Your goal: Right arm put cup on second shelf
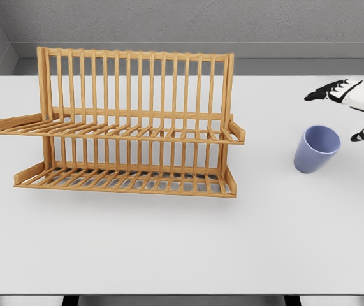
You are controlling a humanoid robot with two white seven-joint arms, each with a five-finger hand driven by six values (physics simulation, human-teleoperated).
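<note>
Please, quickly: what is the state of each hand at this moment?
Left hand: not in view.
Right hand: open, fingers spread, holding nothing, beside the blue cup on the table.

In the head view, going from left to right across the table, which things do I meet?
Wooden dish rack → blue cup → right hand, open, coming in from the right edge.

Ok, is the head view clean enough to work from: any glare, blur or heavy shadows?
Head view: even, diffuse light, no glare; sharp throughout; the wooden two-tier dish rack and lilac cup cast only faint shadows on the white table; right hand cropped by the right edge.
</note>
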